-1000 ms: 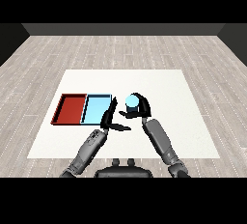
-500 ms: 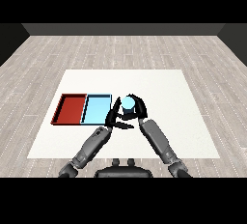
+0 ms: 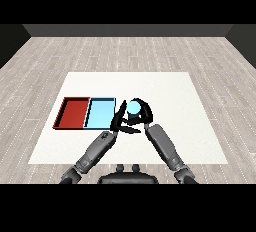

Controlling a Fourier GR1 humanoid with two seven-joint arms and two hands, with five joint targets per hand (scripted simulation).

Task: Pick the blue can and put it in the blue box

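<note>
while the right hand point(image 3: 141, 114) grips the blue can point(image 3: 133, 107), it's beside the blue tray point(image 3: 100, 113).

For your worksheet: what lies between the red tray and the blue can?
In the head view, the light blue tray lies between the red tray and blue can.

No readable text, labels or numbers (trays, can, table plain)

Even bright light; table point(image 3: 165, 96) white, shadowless; no glare, far wall dark.
</note>
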